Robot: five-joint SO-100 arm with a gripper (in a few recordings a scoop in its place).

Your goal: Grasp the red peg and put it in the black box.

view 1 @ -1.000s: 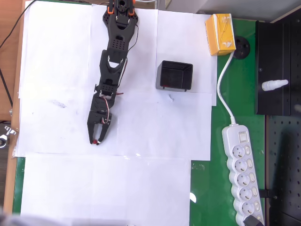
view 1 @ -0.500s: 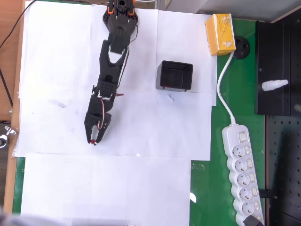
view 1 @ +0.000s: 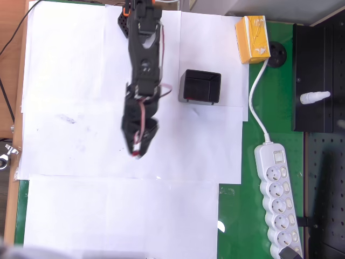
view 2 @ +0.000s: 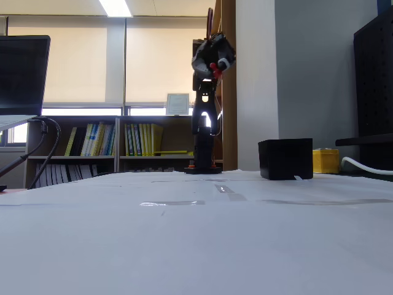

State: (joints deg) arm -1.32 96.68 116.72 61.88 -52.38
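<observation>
- Since half a second ago, the arm is swinging rightward in the overhead view and rising, so the pincer (view 1: 137, 152) is now sitting closer to the black box (view 1: 200, 86) than it was.
- Seen from the fixed view, the pincer (view 2: 216, 62) is hanging high above the desk (view 2: 196, 233), well clear of the white paper (view 1: 81, 135) covering it.
- Between the pincer's tips, the red peg (view 1: 136, 155) is showing as a small red spot in the overhead view; in the fixed view the red peg (view 2: 213, 66) is appearing as a red fleck at the raised tip.
- Those two fingers are sitting close together, clamped on the peg.
- In the overhead view, the black box is lying up and to the right of the pincer, apart from it, open side up, resting on the paper.
- From the fixed view, the black box (view 2: 285, 158) is standing on the desk, lower than the pincer and to its right.
- Farther right of the pincer than the box, a yellow carton (view 1: 252, 39) is sitting at the paper's edge in the overhead view.
- A white power strip (view 1: 279, 189) is lying on the green mat (view 1: 248, 205), far right of the pincer and lower in that view, its cable running up toward the carton.
</observation>
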